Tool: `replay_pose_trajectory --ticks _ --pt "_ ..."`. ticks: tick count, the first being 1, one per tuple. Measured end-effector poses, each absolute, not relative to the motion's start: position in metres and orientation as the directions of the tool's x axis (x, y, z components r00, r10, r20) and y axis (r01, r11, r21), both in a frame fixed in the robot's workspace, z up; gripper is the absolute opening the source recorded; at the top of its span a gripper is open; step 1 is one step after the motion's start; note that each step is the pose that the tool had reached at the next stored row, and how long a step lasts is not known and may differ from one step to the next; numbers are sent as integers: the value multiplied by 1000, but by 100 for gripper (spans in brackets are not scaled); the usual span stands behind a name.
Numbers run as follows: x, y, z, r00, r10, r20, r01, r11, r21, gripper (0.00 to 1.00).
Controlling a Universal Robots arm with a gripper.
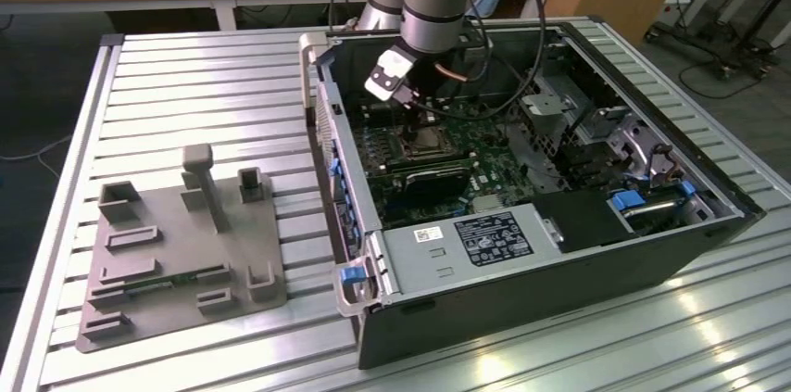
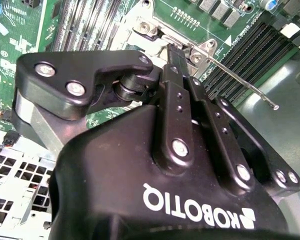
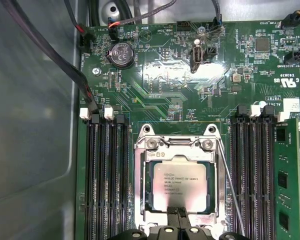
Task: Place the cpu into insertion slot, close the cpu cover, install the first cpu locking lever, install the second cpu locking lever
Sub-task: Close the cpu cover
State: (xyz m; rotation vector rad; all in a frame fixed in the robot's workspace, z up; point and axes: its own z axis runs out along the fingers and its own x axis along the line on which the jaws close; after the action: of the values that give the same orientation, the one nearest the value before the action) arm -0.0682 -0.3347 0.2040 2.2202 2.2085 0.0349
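The cpu (image 3: 180, 186), silver-grey with dark print on top, lies flat in the insertion slot (image 1: 428, 140) on the green board inside the case. The cpu cover (image 3: 144, 192), a silver frame, is down around it. In the first wrist view my gripper (image 3: 179, 216) is shut, its tips resting at the near edge of the cover. In the second wrist view the gripper (image 2: 176, 50) meets the socket's metal edge. A thin wire locking lever (image 3: 231, 187) stands free beside the socket, and its end (image 2: 274, 106) sticks out over the memory slots.
Long black memory slots (image 3: 107, 180) flank the socket on both sides. Black cables (image 3: 45, 47) run along the grey case wall. A silver-grey box with a white label (image 1: 492, 239) fills the case's near end. A grey fixture plate (image 1: 185, 244) lies on the slatted table.
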Motion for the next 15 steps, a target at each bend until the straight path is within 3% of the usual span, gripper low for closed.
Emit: replay_pose_trajectory --ticks 15 --pt "-50 -335 204 5 1000 9 1000 -5 22 10"
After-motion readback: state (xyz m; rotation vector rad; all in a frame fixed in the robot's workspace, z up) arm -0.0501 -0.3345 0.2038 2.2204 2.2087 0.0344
